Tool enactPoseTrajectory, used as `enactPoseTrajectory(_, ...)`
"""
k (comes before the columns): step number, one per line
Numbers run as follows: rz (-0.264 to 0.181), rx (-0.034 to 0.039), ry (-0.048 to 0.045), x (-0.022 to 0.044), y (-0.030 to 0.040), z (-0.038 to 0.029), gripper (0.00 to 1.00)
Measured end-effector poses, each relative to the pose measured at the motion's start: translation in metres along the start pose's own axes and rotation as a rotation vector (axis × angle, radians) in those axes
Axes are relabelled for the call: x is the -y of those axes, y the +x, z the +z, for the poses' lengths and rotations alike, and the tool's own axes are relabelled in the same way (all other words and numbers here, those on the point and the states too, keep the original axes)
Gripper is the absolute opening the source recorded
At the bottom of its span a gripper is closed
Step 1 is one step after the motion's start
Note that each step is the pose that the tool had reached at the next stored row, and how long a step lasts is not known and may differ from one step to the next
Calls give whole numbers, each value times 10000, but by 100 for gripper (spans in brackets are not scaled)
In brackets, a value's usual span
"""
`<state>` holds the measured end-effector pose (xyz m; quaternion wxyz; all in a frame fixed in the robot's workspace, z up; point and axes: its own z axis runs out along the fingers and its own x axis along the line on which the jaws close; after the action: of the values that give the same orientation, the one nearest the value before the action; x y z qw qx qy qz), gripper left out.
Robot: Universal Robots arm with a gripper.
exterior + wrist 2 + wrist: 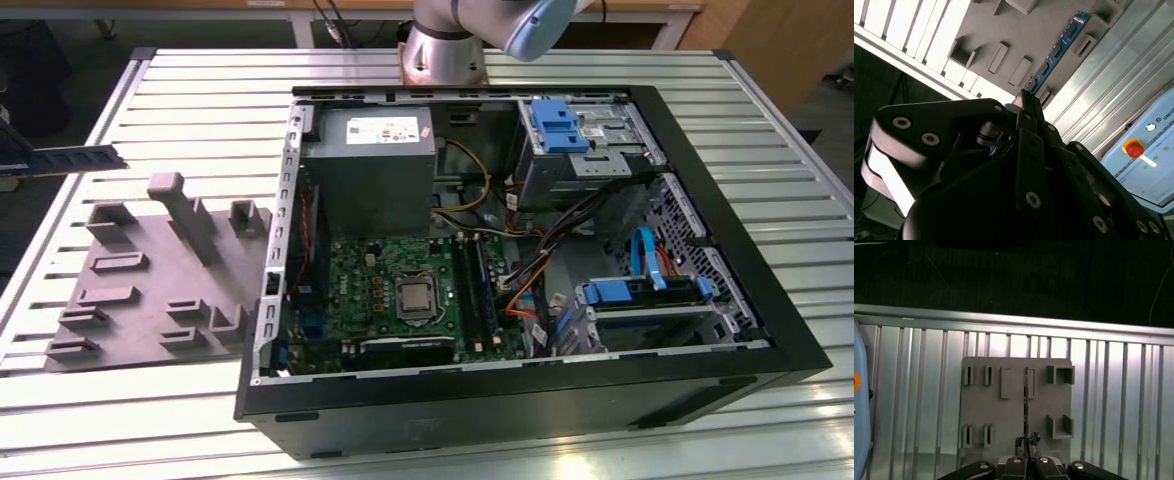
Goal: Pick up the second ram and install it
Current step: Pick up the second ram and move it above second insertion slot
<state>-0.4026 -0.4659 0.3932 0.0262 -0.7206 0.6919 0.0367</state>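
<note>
second ram (pixel 1056 50) is up in the air, pinched by one end in the hand (pixel 1025 100). The fingers are pressed together on it and most of the stick pokes out past the tips. In the exterior view that's way over at the exterior view's left edge.

Straight below the hand is the grey fixture block (pixel 147 285) on the slatted table (pixel 200 90). In the first wrist view the stick reads edge-on over the middle of the block, clear of the posts as far as I can tell.

Going right, the open PC case (pixel 761 300) sits well away from the hand. The green motherboard (pixel 360 280) lies on its floor, with the long black memory slots (pixel 477 285) just beside the CPU socket (pixel 416 298). Can't tell if a slot is already filled.

My take on doing this bit well: it's only gripped at one end, so the free end acts like a lever. Slow moves, no twisting, keep it high enough for the case wall, and keep its long edge lined up with the slots.
</note>
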Motion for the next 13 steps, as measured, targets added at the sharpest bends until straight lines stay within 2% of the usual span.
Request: enactPoseTrajectory(13, 0, 0, 0, 107, 4, -2, 12)
